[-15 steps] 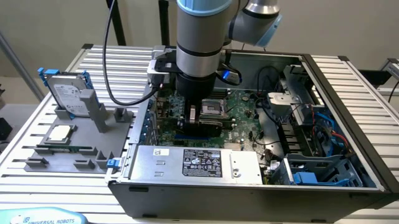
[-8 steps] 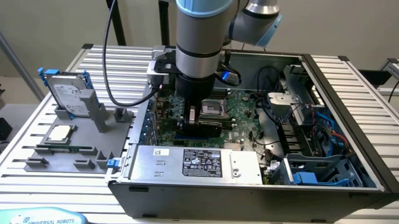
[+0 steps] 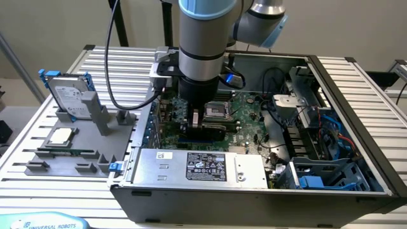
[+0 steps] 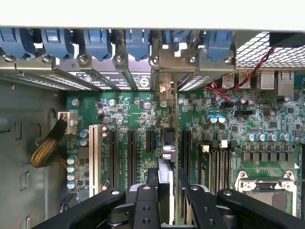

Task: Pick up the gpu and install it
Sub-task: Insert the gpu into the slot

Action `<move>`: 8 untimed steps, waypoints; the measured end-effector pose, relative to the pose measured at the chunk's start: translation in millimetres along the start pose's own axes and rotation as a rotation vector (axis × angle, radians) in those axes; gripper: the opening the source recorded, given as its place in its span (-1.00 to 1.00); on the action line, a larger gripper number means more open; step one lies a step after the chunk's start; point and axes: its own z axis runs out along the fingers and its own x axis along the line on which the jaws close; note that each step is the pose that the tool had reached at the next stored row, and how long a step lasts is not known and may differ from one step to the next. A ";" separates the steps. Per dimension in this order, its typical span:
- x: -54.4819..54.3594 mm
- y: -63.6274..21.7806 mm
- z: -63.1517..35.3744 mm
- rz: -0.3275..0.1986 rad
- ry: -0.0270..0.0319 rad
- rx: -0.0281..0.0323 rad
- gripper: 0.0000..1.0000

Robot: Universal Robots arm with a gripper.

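**Card held edge-on over the expansion slots**

The black two-fingered gripper (image 4: 167, 200) is closed on the gpu (image 4: 169, 157) — a thin flat green circuit-board card with a silver metal bracket, seen here edge-on as a narrow dark strip running straight ahead of the fingers (image 4: 145, 202). The card stands upright between the pads, just above the green motherboard (image 4: 267, 119) inside the grey metal computer case (image 3: 356, 86). Its bracket end (image 4: 167, 71) reaches the row of rear slot openings with blue plastic clips (image 4: 97, 43). Whether its lower edge already touches a black expansion slot (image 4: 130, 152) is hard to say; it looks lined up between two of them.

As a judgement: the card is light and stiff but fragile — the board can flex or crack under a skewed push. The sound place to hold is the bare upper edge near the middle, clear of components, as the fingers appear to do, so force goes straight down along the board.
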 end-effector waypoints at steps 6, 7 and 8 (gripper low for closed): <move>0.2 0.2 3.6 0.000 0.0005 -0.0003 -0.47; 0.1 0.0 4.7 0.000 -0.0006 0.0005 -0.47; 0.1 0.0 5.3 0.000 -0.0003 0.0003 -0.47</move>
